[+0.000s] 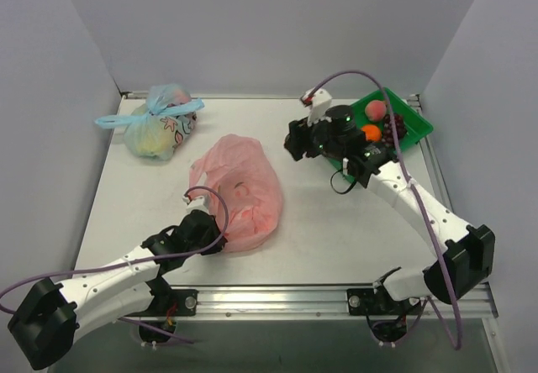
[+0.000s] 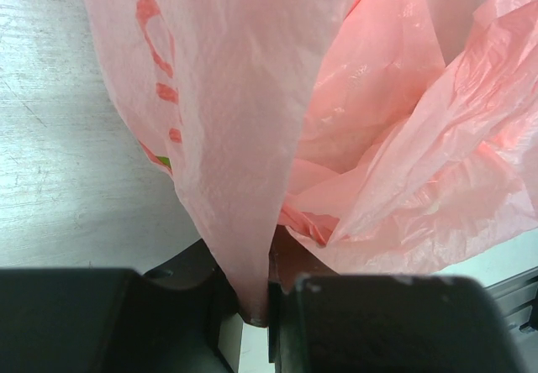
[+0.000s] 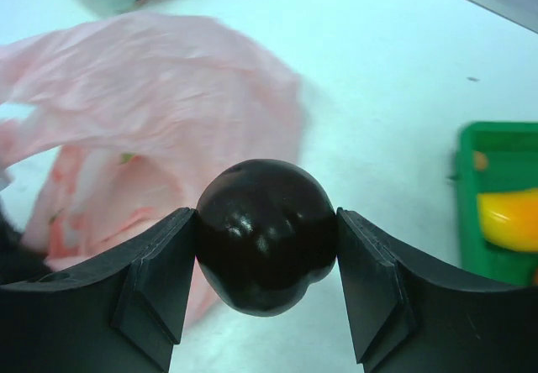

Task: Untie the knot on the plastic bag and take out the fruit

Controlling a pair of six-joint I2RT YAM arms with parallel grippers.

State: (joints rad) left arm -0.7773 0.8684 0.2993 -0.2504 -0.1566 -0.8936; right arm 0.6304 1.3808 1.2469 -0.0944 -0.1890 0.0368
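Now holding dark plum point(image 3: 265, 222) across its middle in right gripper point(image 3: 267, 247), jaws part-open around it, above table point(image 1: 336, 230) between pink bag point(image 1: 239, 188) and green tray point(image 1: 418, 129). Pinching bag's near fold, mid-table, with left gripper point(image 2: 255, 306), almost closed. Probably smooth, hard, slippery; best squeezed at widest part.

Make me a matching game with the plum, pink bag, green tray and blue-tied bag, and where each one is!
1 dark plum
2 pink plastic bag
3 green tray
4 blue-tied bag

A far left corner
B pinched by the left gripper
C held in the right gripper
D far right corner

Pairs: 1-C, 2-B, 3-D, 4-A
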